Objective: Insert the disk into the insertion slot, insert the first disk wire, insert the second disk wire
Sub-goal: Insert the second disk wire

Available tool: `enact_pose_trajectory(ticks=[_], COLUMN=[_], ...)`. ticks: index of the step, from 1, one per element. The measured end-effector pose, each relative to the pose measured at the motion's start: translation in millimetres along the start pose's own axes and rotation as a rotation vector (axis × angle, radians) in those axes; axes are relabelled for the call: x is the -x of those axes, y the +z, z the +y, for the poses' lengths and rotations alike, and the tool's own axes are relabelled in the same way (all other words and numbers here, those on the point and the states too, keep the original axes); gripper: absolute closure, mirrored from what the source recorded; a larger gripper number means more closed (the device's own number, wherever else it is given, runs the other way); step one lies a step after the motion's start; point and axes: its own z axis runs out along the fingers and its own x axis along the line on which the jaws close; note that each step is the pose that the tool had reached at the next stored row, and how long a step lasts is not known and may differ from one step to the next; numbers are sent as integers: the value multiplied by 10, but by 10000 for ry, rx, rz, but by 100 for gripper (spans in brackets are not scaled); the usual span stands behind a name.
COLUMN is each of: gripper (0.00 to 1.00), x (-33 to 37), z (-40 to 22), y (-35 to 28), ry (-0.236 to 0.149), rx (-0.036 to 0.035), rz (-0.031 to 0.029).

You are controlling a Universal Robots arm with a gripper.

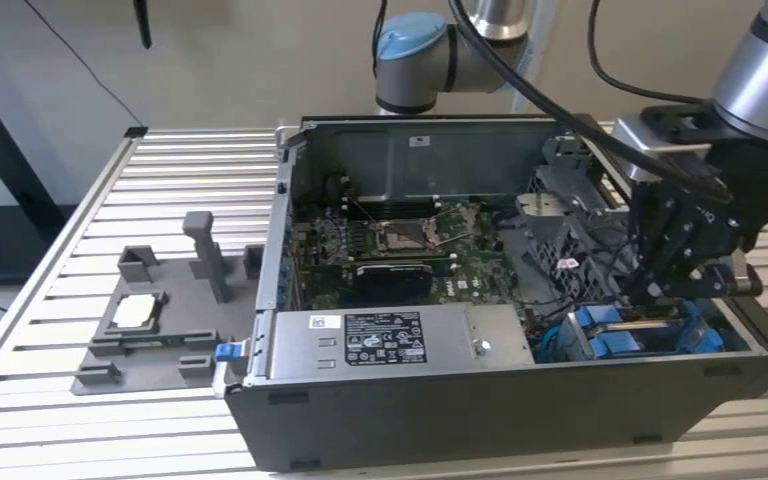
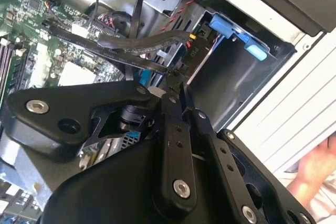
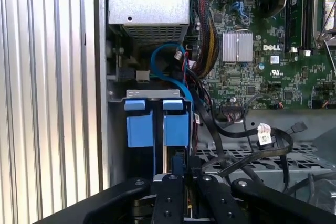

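My gripper (image 1: 664, 295) hangs low over the front right corner of the open computer case, just above the insertion slot (image 1: 711, 335). The disk's blue carrier tabs (image 1: 614, 332) stick up out of that slot, so the disk sits inside it with its body hidden. In the first wrist view the same blue tabs (image 3: 139, 128) lie right in front of the gripper (image 3: 178, 170). In the second wrist view the gripper (image 2: 176, 81) is shut on the end of a thin black disk wire (image 2: 105, 45), beside a black connector (image 2: 191, 51) at the slot's dark wall (image 2: 220, 80).
The silver power-supply box (image 1: 371, 345) lies along the case front, and the green motherboard (image 1: 398, 240) sits behind it. Loose black cables (image 3: 247, 145) cross a metal grille beside the slot. A grey fixture (image 1: 157, 320) sits on the slatted table. A person's hand (image 2: 315, 169) is outside the case.
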Motion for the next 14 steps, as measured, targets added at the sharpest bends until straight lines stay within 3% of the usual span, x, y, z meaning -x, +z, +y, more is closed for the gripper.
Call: enact_pose_trajectory(ticks=[14], gripper=[84], x=[-1], z=[-14], y=[53], ry=[369], rx=[-10], rz=[-31])
